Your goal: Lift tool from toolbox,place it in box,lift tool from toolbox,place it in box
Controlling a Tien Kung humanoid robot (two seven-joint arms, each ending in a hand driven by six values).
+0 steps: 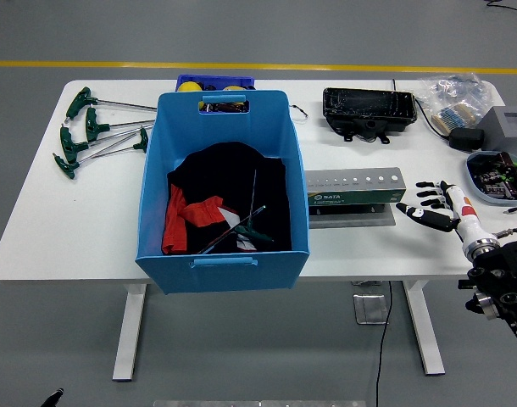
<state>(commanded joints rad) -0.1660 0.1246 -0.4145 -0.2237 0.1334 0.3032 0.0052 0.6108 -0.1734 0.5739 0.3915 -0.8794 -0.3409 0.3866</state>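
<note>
A large blue box [223,254] stands in the middle of the white table [63,229]. Inside it lie black and red cloth and two green-handled T-wrenches [246,227]. Several more green-handled T-wrenches [93,131] lie on the table left of the box. A grey tool holder [354,188] with a green label sits right of the box. My right hand [432,209] hovers over the table's front right, just right of the holder, fingers spread and empty. Only a black tip of the left arm [52,398] shows at the bottom left.
A black case [369,111] lies at the back right. A bag of small parts [452,102], a grey block [508,127] and a dish of small items [493,176] crowd the right end. A blue tray with yellow objects [214,84] sits behind the box.
</note>
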